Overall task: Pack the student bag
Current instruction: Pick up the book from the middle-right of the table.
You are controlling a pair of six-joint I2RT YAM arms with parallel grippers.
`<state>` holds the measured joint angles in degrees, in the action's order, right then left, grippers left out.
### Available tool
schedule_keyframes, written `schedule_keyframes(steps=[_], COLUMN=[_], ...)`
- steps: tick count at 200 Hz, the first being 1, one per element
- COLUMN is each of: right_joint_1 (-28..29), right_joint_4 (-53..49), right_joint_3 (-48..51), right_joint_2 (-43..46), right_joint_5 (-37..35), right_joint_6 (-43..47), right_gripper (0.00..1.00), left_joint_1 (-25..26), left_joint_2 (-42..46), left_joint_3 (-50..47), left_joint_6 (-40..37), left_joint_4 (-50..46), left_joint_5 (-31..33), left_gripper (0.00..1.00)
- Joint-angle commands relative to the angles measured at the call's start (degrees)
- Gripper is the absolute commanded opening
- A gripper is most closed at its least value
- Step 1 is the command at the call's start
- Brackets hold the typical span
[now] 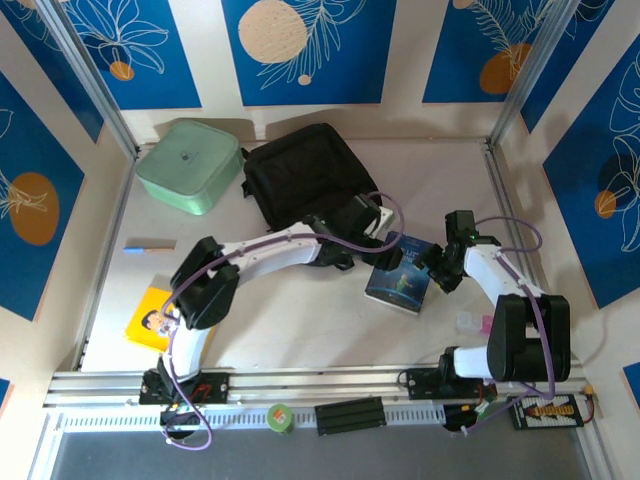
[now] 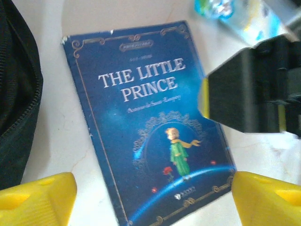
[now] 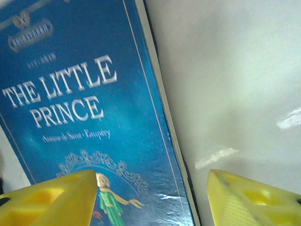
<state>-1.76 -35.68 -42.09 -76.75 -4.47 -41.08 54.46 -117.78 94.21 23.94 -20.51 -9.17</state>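
The student bag (image 1: pixel 300 172), a black fabric backpack, lies flat at the back middle of the table; its zipped edge (image 2: pixel 16 94) shows at the left of the left wrist view. A blue book, "The Little Prince" (image 1: pixel 400 281) (image 2: pixel 150 127) (image 3: pixel 89 108), lies flat on the table in front of the bag. My left gripper (image 1: pixel 377 232) (image 2: pixel 153 202) hovers open over the book's left edge, toward its far end, one yellow fingertip (image 2: pixel 40 197) off each side. My right gripper (image 1: pixel 440 266) (image 3: pixel 153 200) is open and straddles the book's right edge, with one finger (image 3: pixel 51 200) over the cover and the other over the table.
A mint-green lidded box (image 1: pixel 190 166) stands at the back left beside the bag. A yellow book (image 1: pixel 153 318) and a pencil (image 1: pixel 150 247) lie at the left. Small pale items (image 1: pixel 470 322) sit near the right arm's base. Metal rails line the table's sides.
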Motion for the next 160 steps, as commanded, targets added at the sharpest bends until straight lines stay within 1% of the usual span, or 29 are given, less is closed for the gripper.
schedule_keyframes(steps=[1, 25, 40, 58, 66, 89, 139, 160], right_joint_1=[-0.4, -0.4, -0.3, -0.4, -0.3, -0.3, -0.2, 0.3], right_joint_4=[-0.2, -0.3, -1.1, -1.9, -2.1, -2.9, -4.3, -5.0], right_joint_3=[0.2, -1.1, -2.3, -3.3, -3.7, -4.6, -6.3, -7.0], right_joint_2=[-1.9, -5.0, -6.3, -7.2, -7.5, -7.9, -9.7, -10.4], right_joint_5=[5.2, 5.3, 3.4, 2.2, 2.2, 3.4, 4.4, 2.8], right_joint_6=[5.1, 6.5, 6.6, 6.8, 6.9, 7.3, 7.8, 7.4], right_gripper=[0.60, 0.53, 0.50, 0.49, 0.49, 0.47, 0.46, 0.47], left_joint_1=[0.0, 0.0, 0.0, 0.0, 0.0, 0.1, 0.1, 0.2], left_joint_2=[-3.3, -5.6, -7.0, -9.1, -10.0, -12.1, -15.0, -15.5], left_joint_3=[3.4, 4.2, 4.7, 6.4, 7.3, 9.1, 10.5, 10.0], left_joint_6=[0.2, 0.8, 0.8, 0.0, -0.4, -1.5, -2.0, -2.5], left_joint_4=[-4.4, -4.1, -4.3, -5.3, -5.8, -6.3, -7.1, -7.3], left_joint_5=[1.6, 1.9, 3.5, 5.0, 5.4, 5.9, 5.4, 4.7], left_gripper=[0.78, 0.71, 0.67, 0.64, 0.61, 0.57, 0.55, 0.54])
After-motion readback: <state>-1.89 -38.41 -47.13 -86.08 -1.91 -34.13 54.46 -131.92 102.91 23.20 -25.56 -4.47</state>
